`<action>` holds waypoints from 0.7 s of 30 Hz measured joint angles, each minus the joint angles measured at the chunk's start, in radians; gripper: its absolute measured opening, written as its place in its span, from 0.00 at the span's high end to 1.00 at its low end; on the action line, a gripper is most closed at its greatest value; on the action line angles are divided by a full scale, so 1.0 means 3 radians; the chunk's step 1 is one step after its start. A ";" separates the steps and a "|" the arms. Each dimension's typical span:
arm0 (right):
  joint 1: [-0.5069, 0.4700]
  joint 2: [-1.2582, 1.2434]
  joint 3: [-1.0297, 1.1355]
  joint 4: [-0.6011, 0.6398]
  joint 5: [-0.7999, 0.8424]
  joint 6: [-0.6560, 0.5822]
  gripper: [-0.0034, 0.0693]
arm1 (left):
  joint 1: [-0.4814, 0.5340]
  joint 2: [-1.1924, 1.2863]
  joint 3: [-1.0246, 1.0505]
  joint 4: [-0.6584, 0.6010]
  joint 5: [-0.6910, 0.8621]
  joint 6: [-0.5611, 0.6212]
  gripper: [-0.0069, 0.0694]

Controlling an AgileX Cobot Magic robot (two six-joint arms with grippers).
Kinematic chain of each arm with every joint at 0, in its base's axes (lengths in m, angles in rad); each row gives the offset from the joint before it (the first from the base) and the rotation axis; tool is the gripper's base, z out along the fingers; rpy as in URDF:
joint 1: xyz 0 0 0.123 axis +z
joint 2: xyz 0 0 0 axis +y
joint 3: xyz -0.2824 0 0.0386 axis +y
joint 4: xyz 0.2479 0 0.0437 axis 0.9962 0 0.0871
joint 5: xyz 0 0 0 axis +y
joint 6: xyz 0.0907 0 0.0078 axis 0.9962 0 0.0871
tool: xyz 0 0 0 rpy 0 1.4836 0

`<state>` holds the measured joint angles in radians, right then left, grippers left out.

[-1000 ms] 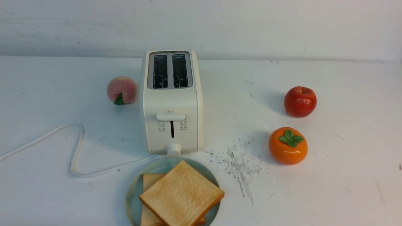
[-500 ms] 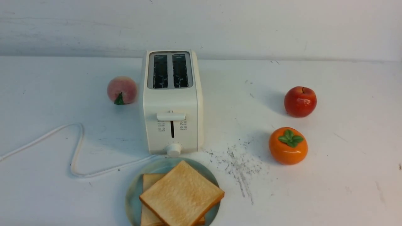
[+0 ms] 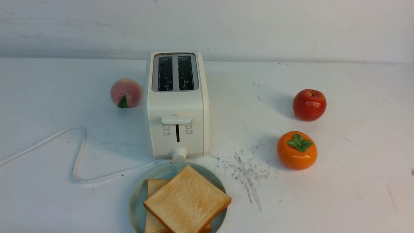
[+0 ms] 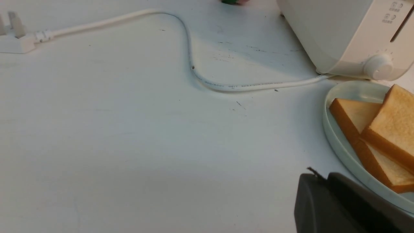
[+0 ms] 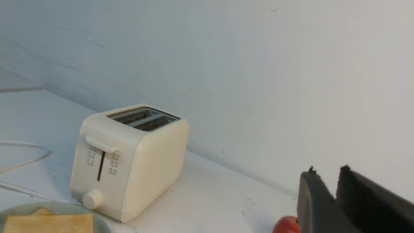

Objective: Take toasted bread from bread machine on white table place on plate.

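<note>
Two slices of toasted bread lie stacked on the plate; the bread machine stands empty.
Left wrist view: left claw closed beside the plate. Right wrist view: right claw slightly parted, holding nothing; both should retreat without nudging the plate.

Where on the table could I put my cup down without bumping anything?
The big bare stretch of white table in front of the orange persimmon. Also between the bread machine and the red apple. It's crowded where the plate of toasted bread meets the cord.
</note>
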<state>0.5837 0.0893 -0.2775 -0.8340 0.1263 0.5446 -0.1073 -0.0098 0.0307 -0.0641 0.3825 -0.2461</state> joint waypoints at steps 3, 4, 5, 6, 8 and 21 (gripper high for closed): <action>0.0000 0.0003 0.0000 0.0611 -0.0266 -0.0029 0.78 | 0.0000 0.0000 0.0000 0.0000 0.0000 0.0000 0.86; 0.0000 0.0003 0.0000 0.0929 -0.0315 -0.0068 0.78 | 0.0000 0.0000 0.0000 0.0000 0.0000 0.0000 0.86; 0.0000 0.0003 0.0000 0.1189 -0.0339 -0.0127 0.78 | 0.0000 0.0000 0.0000 0.0000 0.0000 0.0000 0.86; 0.0000 0.0003 0.0000 0.1436 -0.0346 -0.0235 0.78 | 0.0000 0.0000 0.0000 0.0000 0.0000 0.0000 0.86; 0.0000 0.0003 0.0000 0.1976 -0.0347 -0.0535 0.78 | 0.0000 0.0000 0.0000 0.0000 0.0000 0.0000 0.86; 0.0000 0.0003 0.0004 0.3143 -0.0347 -0.1737 0.75 | 0.0000 0.0000 0.0000 0.0000 0.0003 0.0000 0.85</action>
<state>0.5837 0.0903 -0.2764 0.1089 0.0223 0.0236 -0.1073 -0.0098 0.0307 -0.0641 0.3835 -0.2461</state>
